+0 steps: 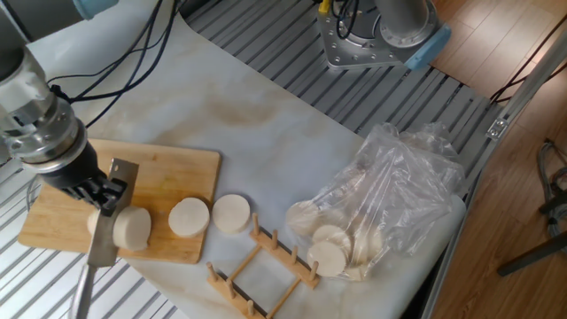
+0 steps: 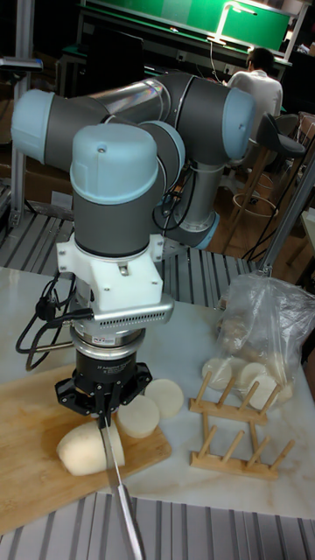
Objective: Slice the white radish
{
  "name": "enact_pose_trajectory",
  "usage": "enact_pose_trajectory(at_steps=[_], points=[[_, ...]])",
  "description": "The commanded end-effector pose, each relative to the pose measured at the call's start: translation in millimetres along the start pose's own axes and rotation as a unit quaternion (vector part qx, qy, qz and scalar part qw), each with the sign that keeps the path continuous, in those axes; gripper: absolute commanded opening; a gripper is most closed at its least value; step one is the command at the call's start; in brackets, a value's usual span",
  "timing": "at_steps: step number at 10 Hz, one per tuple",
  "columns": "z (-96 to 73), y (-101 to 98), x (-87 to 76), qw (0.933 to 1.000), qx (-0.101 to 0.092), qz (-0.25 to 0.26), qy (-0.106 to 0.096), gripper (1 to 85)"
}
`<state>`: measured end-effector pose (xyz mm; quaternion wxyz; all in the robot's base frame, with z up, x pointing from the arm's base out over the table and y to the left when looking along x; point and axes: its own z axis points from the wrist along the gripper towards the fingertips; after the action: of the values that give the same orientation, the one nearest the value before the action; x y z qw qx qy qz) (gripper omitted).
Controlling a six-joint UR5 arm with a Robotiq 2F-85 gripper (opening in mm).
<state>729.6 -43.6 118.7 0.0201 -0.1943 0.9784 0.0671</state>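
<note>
The white radish (image 1: pixel 131 228) lies on its side on the bamboo cutting board (image 1: pixel 173 168), flat cut end facing right. In the tall fixed view the white radish (image 2: pixel 83 450) shows as a cream stub with a rounded left end. My gripper (image 1: pixel 99 191) is shut on a cleaver (image 1: pixel 113 213) and hangs just above the radish. The blade stands across the radish near its cut end, and the handle (image 1: pixel 81 291) trails past the board's front edge. In the tall view the gripper (image 2: pixel 104 411) holds the blade (image 2: pixel 111 448) edge-on against the radish. Two cut discs (image 1: pixel 189 216) (image 1: pixel 231 213) lie to the right.
A wooden peg rack (image 1: pixel 262 263) lies in front of the discs. A clear plastic bag (image 1: pixel 390 190) with pale round slices sits at the right. The arm's base (image 1: pixel 376 35) is bolted at the back, and black cables (image 1: pixel 133 62) run along the back left.
</note>
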Motion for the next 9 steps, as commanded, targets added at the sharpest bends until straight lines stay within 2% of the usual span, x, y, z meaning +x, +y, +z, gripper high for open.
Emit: enact_pose_trajectory(at_steps=[1, 3, 5, 6, 8, 9], points=[[5.5, 11.3, 17.2, 0.9992, -0.019, -0.032, 0.013, 1.3], [8.3, 12.4, 19.9, 0.9987, -0.022, -0.045, 0.009, 4.3], [1.2, 11.4, 21.9, 0.9974, -0.033, -0.062, 0.012, 20.0], [-6.7, 5.9, 29.1, 0.9962, -0.04, -0.073, 0.026, 26.7], [-5.9, 3.0, 30.1, 0.9964, -0.036, -0.07, 0.03, 30.7], [-5.9, -1.7, 31.3, 0.9968, -0.027, -0.067, 0.034, 30.7]])
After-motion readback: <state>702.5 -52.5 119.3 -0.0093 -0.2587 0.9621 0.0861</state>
